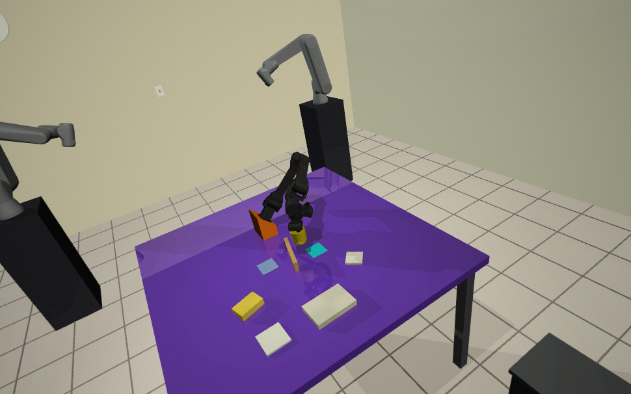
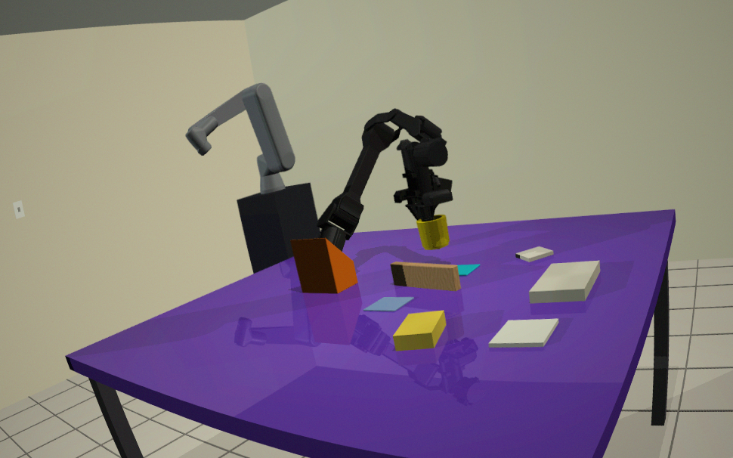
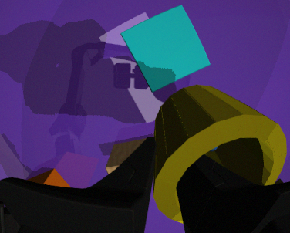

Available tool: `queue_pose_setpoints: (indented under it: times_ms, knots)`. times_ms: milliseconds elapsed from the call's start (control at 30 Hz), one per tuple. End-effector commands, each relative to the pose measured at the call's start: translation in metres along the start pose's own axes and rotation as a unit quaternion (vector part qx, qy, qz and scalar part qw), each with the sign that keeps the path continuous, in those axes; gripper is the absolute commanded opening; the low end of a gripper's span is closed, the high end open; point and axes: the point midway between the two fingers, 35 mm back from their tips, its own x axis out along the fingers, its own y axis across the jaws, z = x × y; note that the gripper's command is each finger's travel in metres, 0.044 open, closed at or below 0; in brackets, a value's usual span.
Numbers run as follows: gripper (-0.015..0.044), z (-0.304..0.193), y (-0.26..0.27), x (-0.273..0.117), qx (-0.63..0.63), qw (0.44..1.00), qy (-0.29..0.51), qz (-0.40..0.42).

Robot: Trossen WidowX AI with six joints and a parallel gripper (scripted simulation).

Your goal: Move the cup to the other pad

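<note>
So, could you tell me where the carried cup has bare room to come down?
The teal pad lies bare, bordered by the wooden bar and the small white block. The gripper holds the cup above the table. Crowded beyond the bar: blue pad, orange wedge.

- Arm (image 2: 358,176): matte black throughout, slim straight links joined by blocky, rounded joint housings.
- Gripper (image 2: 427,215): black, two broad flat-faced fingers with angular edges.
- Markings, cables, screws: none discernible.
</note>
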Motion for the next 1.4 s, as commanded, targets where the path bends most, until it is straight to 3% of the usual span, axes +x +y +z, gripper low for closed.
queue_pose_setpoints:
  times_ms: [0,633,1367]
  knots:
    - [0.0,0.012,0.003,-0.002,0.0,1.0,-0.003,-0.002]
    - [0.0,0.062,0.02,-0.004,-0.001,1.0,-0.005,-0.002]
    - [0.0,0.062,0.019,0.021,-0.001,1.0,-0.005,-0.002]
